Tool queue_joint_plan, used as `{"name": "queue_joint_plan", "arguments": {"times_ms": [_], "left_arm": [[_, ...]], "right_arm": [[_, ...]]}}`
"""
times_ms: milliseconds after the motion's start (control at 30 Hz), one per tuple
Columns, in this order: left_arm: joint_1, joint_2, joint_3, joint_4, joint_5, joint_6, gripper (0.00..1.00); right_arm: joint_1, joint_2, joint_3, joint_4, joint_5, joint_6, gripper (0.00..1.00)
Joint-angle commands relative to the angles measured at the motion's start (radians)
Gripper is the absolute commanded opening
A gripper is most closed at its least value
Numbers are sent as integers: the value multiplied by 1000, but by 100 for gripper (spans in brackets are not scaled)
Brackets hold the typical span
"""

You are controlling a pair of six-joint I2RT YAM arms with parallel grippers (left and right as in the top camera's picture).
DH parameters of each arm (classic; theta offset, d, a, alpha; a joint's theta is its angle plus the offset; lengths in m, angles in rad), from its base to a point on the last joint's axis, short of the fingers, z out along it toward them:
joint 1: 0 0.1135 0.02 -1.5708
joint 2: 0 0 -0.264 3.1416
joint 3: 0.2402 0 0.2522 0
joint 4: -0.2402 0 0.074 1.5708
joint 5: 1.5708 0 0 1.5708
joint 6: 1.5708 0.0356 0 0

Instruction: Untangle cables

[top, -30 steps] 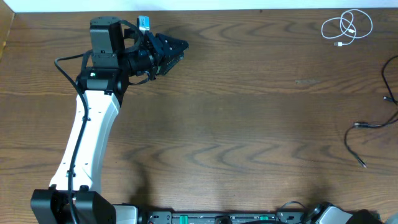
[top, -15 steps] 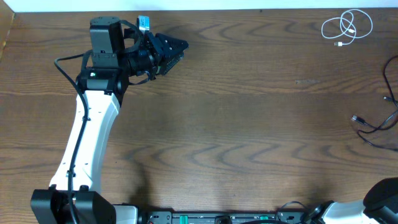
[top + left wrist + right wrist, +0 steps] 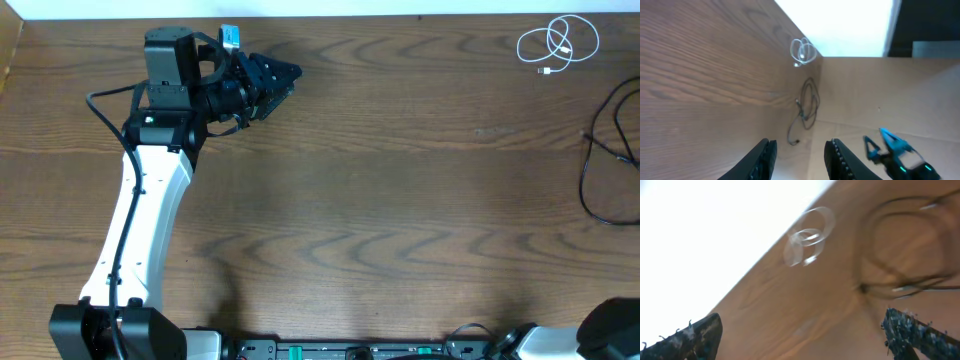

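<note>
Your left pincer stands with its fingers apart and nothing between them, held over the far left of the tabletop; your right pincer gapes wide and grips nothing either. Both cables lie well away from the left pincer: the white cable coiled in the far right corner, the black cable looping by the right edge, apart from it.
</note>
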Motion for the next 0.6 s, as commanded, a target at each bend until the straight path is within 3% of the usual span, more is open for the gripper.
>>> {"name": "queue_joint_plan", "arguments": {"times_ms": [0, 233, 267, 400, 567], "left_arm": [[2, -11, 14, -43, -116, 70, 40], [2, -11, 14, -242, -521, 102, 74], [2, -11, 14, -267, -565, 102, 99], [2, -11, 14, -358, -710, 102, 98], [2, -11, 14, -378, -716, 102, 98]], "right_arm": [[24, -61, 6, -41, -243, -92, 99], [208, -110, 6, -260, -206, -351, 99], [237, -111, 6, -292, -172, -370, 99], [386, -111, 6, -415, 60, -378, 97], [559, -124, 6, -483, 254, -378, 93]]}}
